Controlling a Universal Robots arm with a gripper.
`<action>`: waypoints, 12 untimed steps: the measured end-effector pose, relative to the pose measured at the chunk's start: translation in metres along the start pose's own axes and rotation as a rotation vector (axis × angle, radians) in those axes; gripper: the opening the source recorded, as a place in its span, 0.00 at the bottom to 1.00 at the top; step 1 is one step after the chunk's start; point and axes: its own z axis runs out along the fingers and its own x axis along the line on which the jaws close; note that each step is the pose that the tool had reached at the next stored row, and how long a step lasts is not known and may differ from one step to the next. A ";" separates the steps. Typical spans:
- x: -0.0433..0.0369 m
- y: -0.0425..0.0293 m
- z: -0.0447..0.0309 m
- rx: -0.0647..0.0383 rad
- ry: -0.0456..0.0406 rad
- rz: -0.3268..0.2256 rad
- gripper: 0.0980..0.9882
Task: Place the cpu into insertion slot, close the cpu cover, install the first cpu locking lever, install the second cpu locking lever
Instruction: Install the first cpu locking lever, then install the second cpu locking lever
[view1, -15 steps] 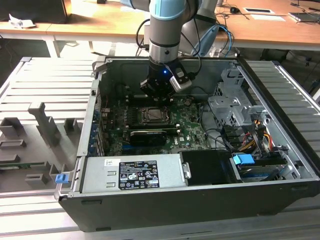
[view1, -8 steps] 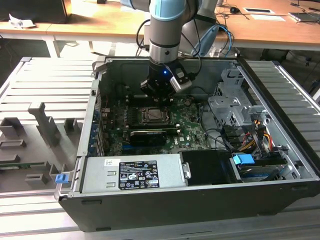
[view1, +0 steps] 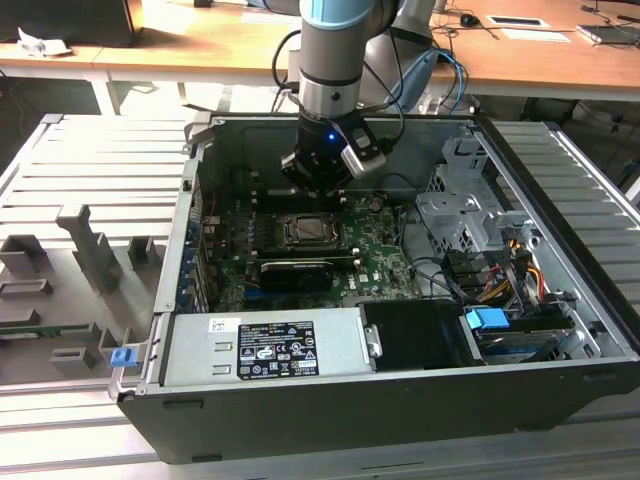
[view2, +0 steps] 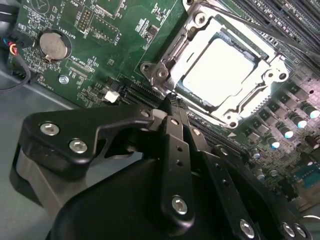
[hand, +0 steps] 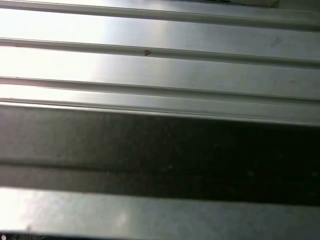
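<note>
Gripper at the socket's edge

The gripper (view2: 172, 102), fingers pinched together and empty, hangs just beside the cover (view2: 170, 55), which lies down over the cpu (view2: 216, 70) seated in its slot.

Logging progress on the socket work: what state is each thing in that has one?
cpu: seated in the insertion slot, face up.
cpu cover: closed down around the cpu.
tool: fingers shut, empty, tips at the cover's edge.
computer case: side open, lying flat.

cpu (view2: 216, 75) seated — cpu cover (view2: 260, 82) closed over
</note>
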 end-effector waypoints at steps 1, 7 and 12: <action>0.0000 -0.0002 0.0000 0.000 0.0000 0.000 0.01; 0.0001 -0.0021 -0.0001 0.000 0.0001 0.000 0.01; 0.0005 -0.0083 -0.0003 0.000 0.0001 0.000 0.01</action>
